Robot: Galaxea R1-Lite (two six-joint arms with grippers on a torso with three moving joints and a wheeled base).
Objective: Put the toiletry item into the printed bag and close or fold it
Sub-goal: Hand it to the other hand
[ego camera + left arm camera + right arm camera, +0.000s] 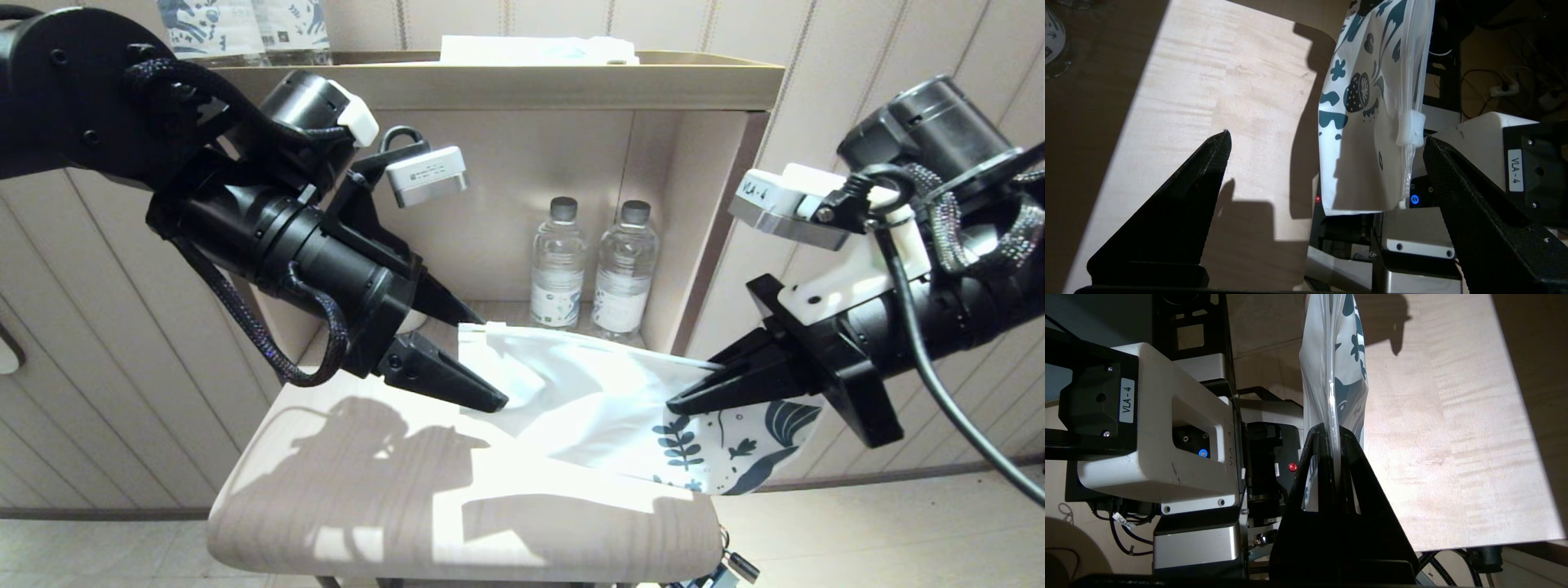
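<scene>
The printed bag (588, 400) is held above the table (367, 506), pinched at its zip edge by the clenched right gripper (682, 402), its length stretched toward the released, wide-open left gripper (486, 359) just beside its far end.

left hand (482, 359) spread wide, reaching in from the left; right hand (682, 400) pinched closed, angled inward

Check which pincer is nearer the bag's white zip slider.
Left. The left pincer stands open around the slider end of the printed bag, not touching it. The right pincer is shut on the bag's far, printed end.
</scene>
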